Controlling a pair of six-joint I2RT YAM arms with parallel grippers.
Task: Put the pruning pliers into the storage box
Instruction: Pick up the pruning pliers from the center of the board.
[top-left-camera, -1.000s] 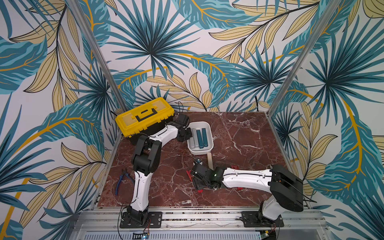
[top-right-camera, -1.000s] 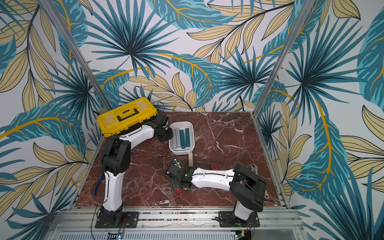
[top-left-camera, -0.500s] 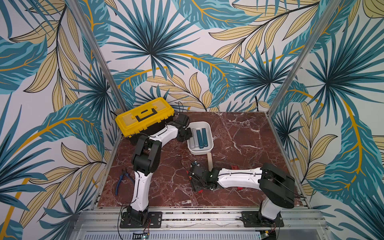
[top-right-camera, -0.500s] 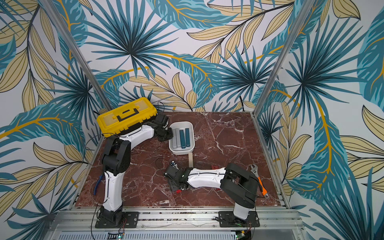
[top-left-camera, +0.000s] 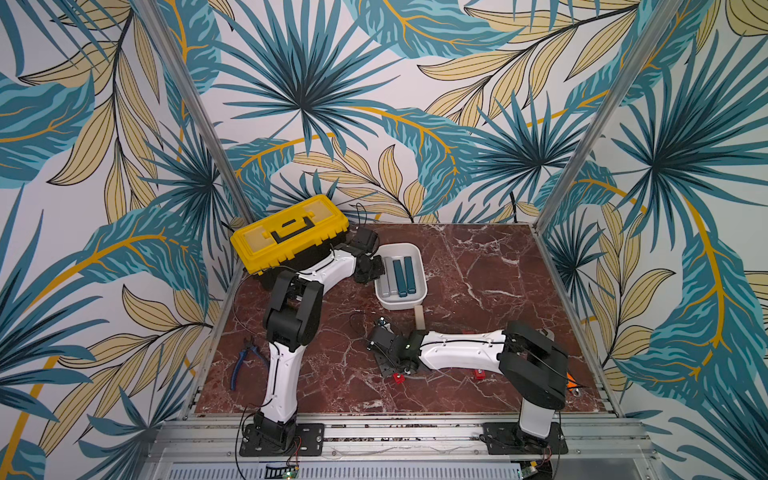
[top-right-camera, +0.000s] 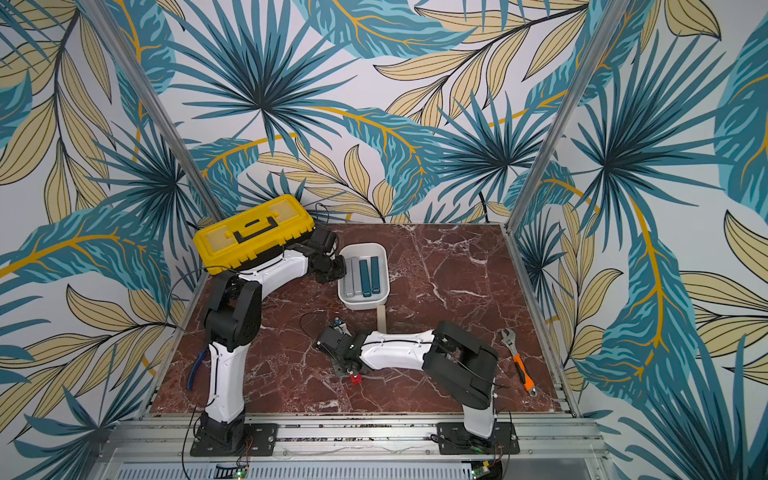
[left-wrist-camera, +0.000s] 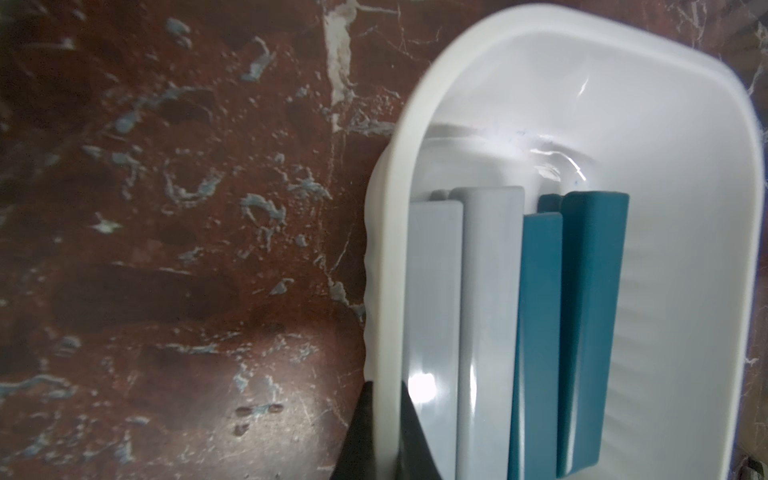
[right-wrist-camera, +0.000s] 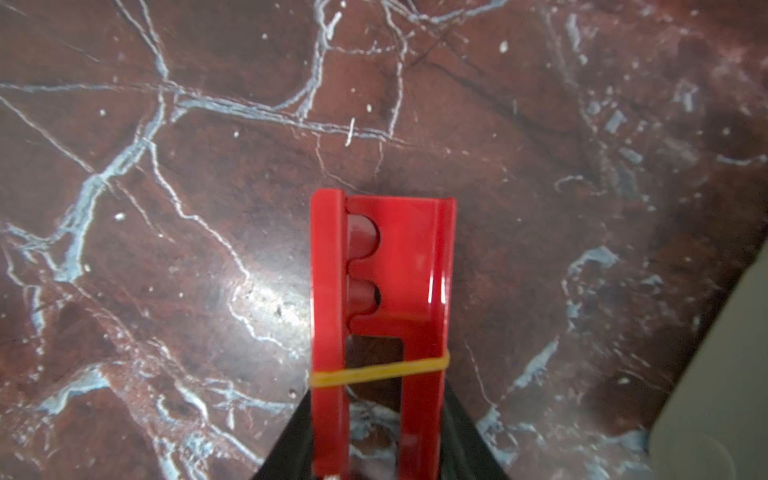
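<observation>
Right wrist view: right gripper (right-wrist-camera: 379, 399) is closing across the red pliers (right-wrist-camera: 415, 270), which lie on the table (right-wrist-camera: 166, 249) near of the box (top-left-camera: 419, 299). They look light, stiff and glossy, with an open frame; grip across both side rails. Left gripper (left-wrist-camera: 385, 399) clamps the box's left rim.
</observation>
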